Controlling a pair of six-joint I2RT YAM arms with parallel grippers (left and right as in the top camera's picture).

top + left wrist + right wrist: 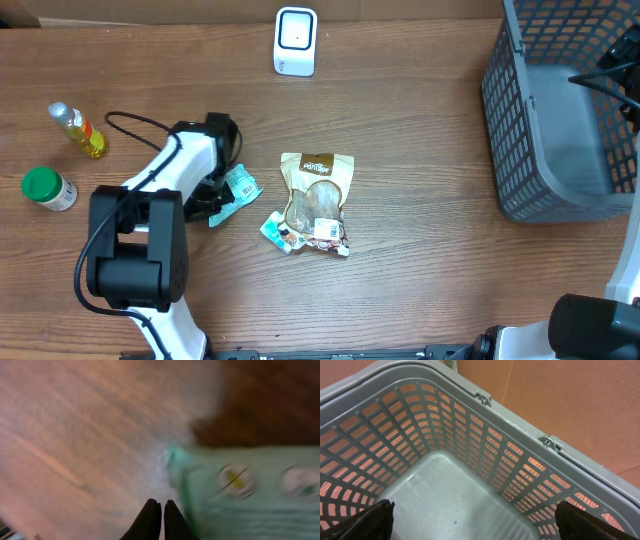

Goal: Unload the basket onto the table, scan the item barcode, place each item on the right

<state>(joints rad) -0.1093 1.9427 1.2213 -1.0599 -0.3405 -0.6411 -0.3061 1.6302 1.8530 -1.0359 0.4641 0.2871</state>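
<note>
Lying on the table (430, 290), the teal packet (240, 187) sits just beside the left gripper (161, 510), its fingers pressed together, empty. The right gripper (477, 521) hangs spread over the basket (520, 435).

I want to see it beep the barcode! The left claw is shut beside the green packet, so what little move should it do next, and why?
Probably open the left gripper and shift it sideways over the teal packet. Its fingers look pressed together with nothing between them, and the packet lies just beside them.
</note>
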